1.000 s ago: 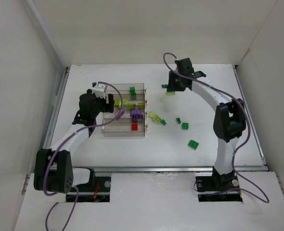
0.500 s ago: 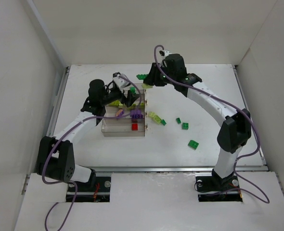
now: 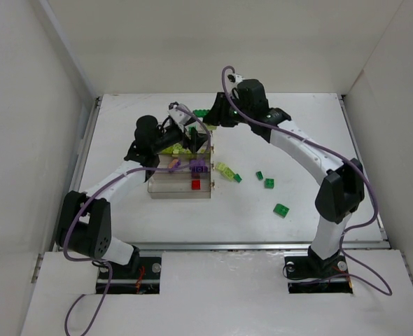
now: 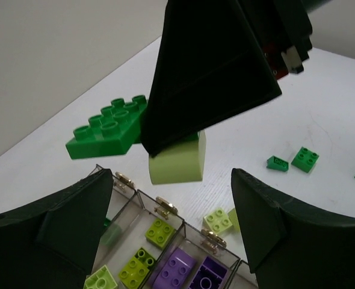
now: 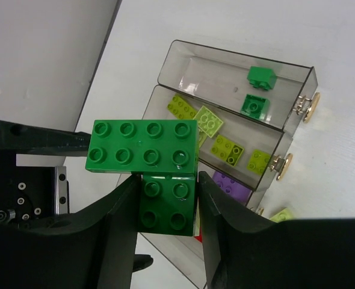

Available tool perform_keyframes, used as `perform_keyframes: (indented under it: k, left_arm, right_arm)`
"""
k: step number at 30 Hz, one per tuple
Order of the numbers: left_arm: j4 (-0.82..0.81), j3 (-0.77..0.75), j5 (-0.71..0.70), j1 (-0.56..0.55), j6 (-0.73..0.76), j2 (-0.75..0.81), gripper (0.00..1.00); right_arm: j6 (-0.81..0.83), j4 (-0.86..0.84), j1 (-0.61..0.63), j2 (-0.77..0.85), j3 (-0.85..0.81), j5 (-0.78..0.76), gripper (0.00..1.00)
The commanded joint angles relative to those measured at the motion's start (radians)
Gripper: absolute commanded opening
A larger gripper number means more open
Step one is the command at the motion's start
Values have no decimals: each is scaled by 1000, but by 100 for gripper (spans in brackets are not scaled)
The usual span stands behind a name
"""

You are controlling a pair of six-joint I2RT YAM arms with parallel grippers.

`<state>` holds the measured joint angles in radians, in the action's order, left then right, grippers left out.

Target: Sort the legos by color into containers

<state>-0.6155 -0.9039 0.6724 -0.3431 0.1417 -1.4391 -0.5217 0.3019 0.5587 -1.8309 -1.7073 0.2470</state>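
Observation:
The containers [image 3: 166, 185] are four clear bins side by side, also seen in the right wrist view [image 5: 183, 57]. Their back bin holds two green legos [image 5: 262, 77]; the others hold yellow-green [image 5: 228, 147], purple [image 4: 176, 271] and red [image 3: 196, 185] ones. My right gripper [image 3: 217, 115] hovers over the tray's back right end. Its jaws [image 5: 168, 198] are shut on a 2x2 block [image 5: 168, 217] joined to a long green lego [image 5: 142, 146]. That block looks dark green here and pale yellow-green [image 4: 176, 161] from the left wrist. My left gripper [image 3: 192, 140] stands open and empty [image 4: 171, 192] just below it, over the bins.
Loose legos lie on the table right of the tray: a yellow-green one [image 3: 225, 170] and green ones [image 3: 237, 178], [image 3: 259, 175], [image 3: 269, 183], [image 3: 281, 210]. White walls enclose the table at the left, back and right.
My right arm swung left with its green lego, from right of the tray to above its back end. My left gripper moved across the tray toward it and opened slightly.

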Motion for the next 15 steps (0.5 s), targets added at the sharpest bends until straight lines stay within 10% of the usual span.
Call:
perform_keyframes:
  k: [1, 8, 15]
  left_arm:
    - [-115, -44, -10, -11, -103, 8, 77]
    - [-135, -44, 0, -20, -151, 8, 66]
    - [-155, -35, -48, -20, -189, -1, 19]
  right_arm:
    - [-12, -70, 17, 25, -29, 11, 0]
    - [-12, -70, 17, 16, -38, 20, 0]
    - [8, -61, 26, -2, -58, 41, 0]
